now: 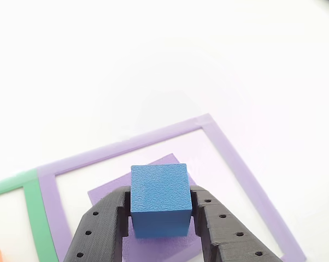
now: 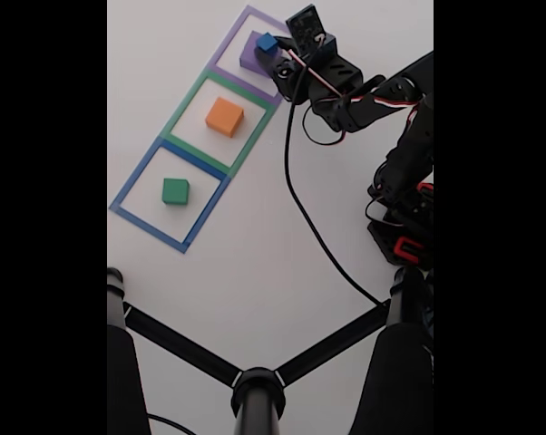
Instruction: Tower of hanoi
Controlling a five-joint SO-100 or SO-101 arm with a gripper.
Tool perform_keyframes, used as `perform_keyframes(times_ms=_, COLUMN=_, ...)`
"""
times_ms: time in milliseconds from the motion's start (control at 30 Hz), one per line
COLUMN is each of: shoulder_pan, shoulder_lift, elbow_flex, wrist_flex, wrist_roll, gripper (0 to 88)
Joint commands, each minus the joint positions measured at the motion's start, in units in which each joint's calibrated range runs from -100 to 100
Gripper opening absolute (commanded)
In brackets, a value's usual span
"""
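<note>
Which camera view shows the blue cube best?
The other view shows the blue cube best: it is large and sharp there, held between the gripper fingers above the purple block. In the fixed view the blue cube is only a small patch over the purple block, beside the arm.

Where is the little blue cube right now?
The blue cube sits between the gripper's jaws, over the purple block inside the purple tape outline, at the fixed view's top.
</note>
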Motion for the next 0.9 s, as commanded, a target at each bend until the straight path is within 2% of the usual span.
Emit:
perform_keyframes(times_ms=0, shoulder_pan=-0.93, shoulder_lift=0.35, elbow_flex=-2.51, wrist_flex=-2.42, wrist_roll=0.0, gripper=6.0)
perform_keyframes(times_ms=300, shoulder_pan=-0.47, shoulder_lift=2.67, elbow_flex=-2.42, wrist_flex=-4.44, wrist_roll=0.0, gripper=10.1)
perform_keyframes(times_ms=433, shoulder_pan=-0.7, shoulder_lift=3.16, elbow_flex=-2.42, wrist_flex=-5.25, wrist_roll=0.0, gripper=19.2)
perform_keyframes(times_ms=633, shoulder_pan=-1.16, shoulder_lift=2.59, elbow_flex=-1.97, wrist_flex=-5.9, wrist_roll=0.0, gripper=23.6)
perform_keyframes(times_ms=767, shoulder_pan=-1.08, shoulder_lift=-1.41, elbow_flex=-0.6, wrist_flex=-4.28, wrist_roll=0.0, gripper=25.4)
perform_keyframes(times_ms=867, shoulder_pan=-0.63, shoulder_lift=-7.66, elbow_flex=0.21, wrist_flex=1.95, wrist_roll=0.0, gripper=25.9)
